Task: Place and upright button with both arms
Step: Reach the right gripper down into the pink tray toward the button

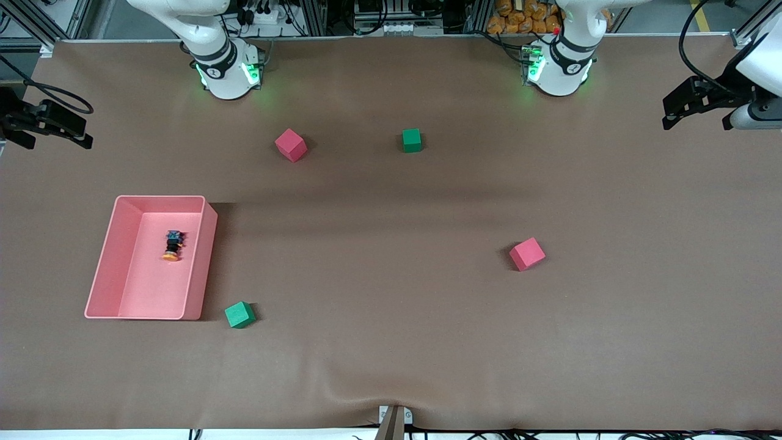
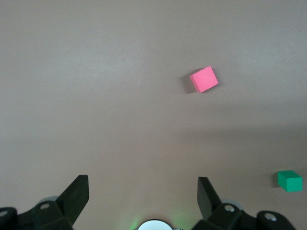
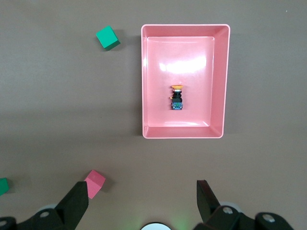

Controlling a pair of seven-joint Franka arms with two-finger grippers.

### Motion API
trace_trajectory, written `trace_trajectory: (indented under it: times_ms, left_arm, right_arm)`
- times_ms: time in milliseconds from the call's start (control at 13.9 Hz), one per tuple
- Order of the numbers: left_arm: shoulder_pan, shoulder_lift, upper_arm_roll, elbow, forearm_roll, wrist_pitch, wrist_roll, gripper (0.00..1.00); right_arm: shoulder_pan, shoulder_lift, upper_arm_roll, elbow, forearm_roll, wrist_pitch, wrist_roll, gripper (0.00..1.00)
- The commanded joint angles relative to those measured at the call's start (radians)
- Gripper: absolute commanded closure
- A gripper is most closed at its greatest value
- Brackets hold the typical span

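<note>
The button (image 1: 172, 245) lies on its side on the floor of the pink tray (image 1: 107, 256) toward the right arm's end of the table, its long axis running along the tray's length, the orange cap pointing toward the front camera and the bluish blocky end toward the robots' bases. The right gripper (image 3: 143, 196) hangs high with jaws spread wide and empty, cut off at the front view's edge. The left gripper (image 2: 143, 191), also wide and empty, hangs over bare table near a pink cube (image 2: 204, 79).
</note>
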Motion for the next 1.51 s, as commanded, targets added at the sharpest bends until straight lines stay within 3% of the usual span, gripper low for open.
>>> trace_trajectory:
  times_ms: [0,504,935,1079,1439]
  left_arm:
    - [0.009,0.015,-0.005,0.034,-0.003,-0.021,0.015,0.00]
    - [0.009,0.013,-0.006,0.024,-0.017,-0.038,0.029,0.00]
    - [0.002,0.018,-0.019,0.025,-0.037,-0.032,0.027,0.00]
    - [0.003,0.016,-0.019,0.022,-0.037,-0.038,0.029,0.00]
    - [0.005,0.021,-0.019,0.024,-0.037,-0.024,0.027,0.00]
  right_arm:
    - [-0.014,0.008,0.003,0.021,0.011,-0.016,-0.011,0.00]
    - [-0.037,0.025,0.003,0.006,0.001,-0.016,-0.012,0.00]
    - [-0.123,0.292,0.004,-0.001,0.014,0.064,-0.046,0.00]
    - [-0.149,0.350,0.004,-0.065,0.014,0.197,-0.101,0.00]
    - [-0.161,0.361,0.004,-0.351,0.017,0.566,-0.208,0.00]
